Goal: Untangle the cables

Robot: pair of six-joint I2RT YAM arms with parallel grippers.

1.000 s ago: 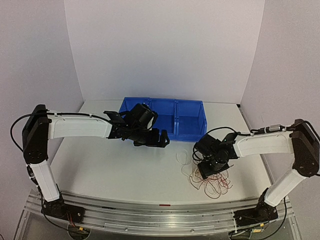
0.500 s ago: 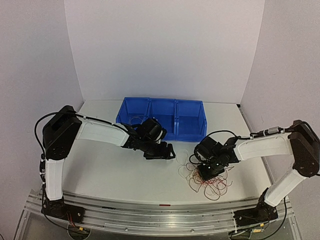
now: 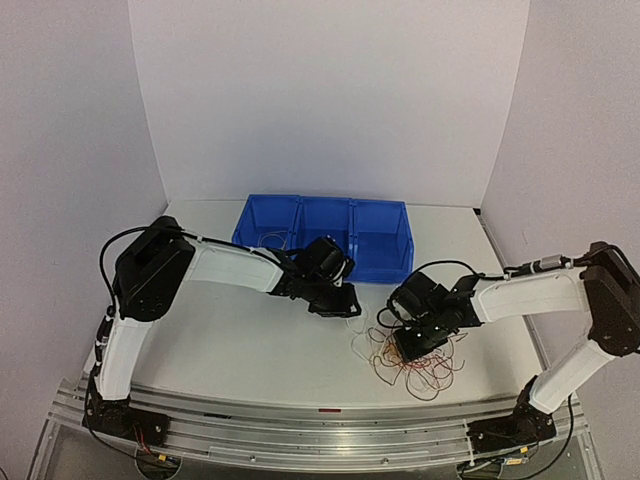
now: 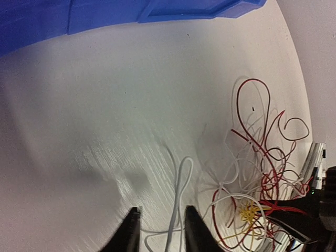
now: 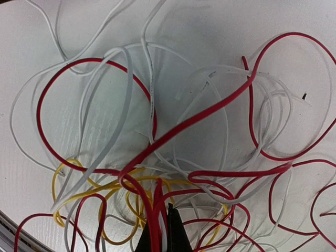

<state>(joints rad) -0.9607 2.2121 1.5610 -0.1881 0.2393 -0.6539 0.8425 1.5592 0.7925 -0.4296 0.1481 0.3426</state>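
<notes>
The right gripper [image 5: 160, 233] has just snapped from wide to fully closed, its dark tips pinching glossy red wire strands [image 5: 184, 129] that run straight down between them. The left gripper [image 4: 161, 223] has swung in from beside the blue plastic three-compartment bin [image 3: 380, 240] and narrowed. Its jaws stand partly apart, straddling a slim white wire loop [image 4: 186, 160] without squeezing it yet. With one arm anchoring and the other about to grip, a pull-apart looks to be starting. Under and around the right gripper sprawls the tangle of thin red, white and yellow-tan cables [image 3: 420, 365]: smooth, springy, overlapping curls on the matte white table [image 3: 230, 330].
</notes>
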